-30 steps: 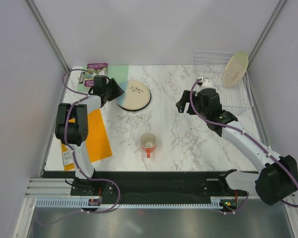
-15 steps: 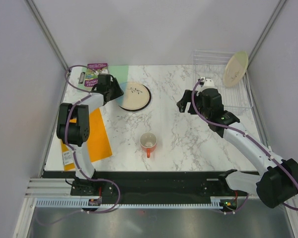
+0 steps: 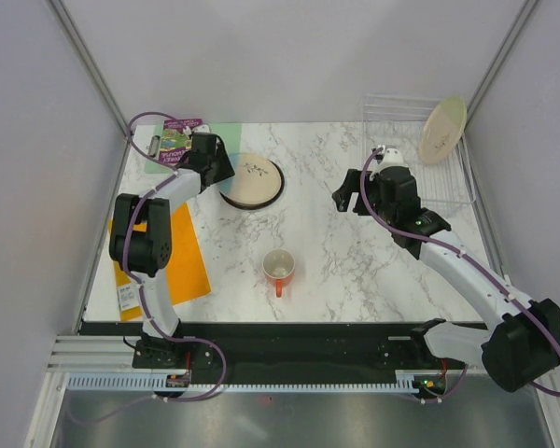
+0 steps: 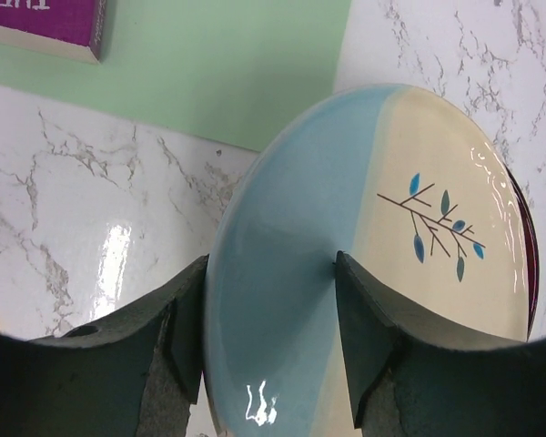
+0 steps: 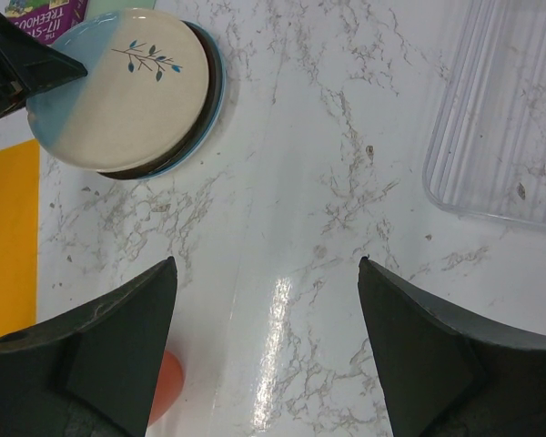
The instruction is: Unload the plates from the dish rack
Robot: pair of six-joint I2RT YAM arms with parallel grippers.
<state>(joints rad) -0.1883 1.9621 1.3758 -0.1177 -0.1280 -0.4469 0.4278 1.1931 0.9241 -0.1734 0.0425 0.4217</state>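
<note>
The cream plate with small sprigs (image 3: 254,177), blue on one side, lies on top of a dark maroon-rimmed plate (image 3: 276,189) at the back left of the table. My left gripper (image 3: 215,168) is open, with its fingers (image 4: 369,337) on either side of the sprig plate's blue rim (image 4: 273,300). A pale yellow-cream plate (image 3: 442,131) stands tilted in the clear wire dish rack (image 3: 406,112) at the back right. My right gripper (image 3: 343,200) is open and empty over the bare marble between stack and rack (image 5: 266,273). The fruit-slice plate cannot be made out.
An orange-red mug (image 3: 278,267) stands at the table's middle front. A green mat (image 3: 226,135) and a purple booklet (image 3: 180,140) lie behind the stack. An orange sheet (image 3: 182,247) lies at the left. The rack's corner (image 5: 500,118) shows in the right wrist view.
My left gripper has turned a little at the sprig plate's rim while the plate stayed on the stack. The right arm has barely moved.
</note>
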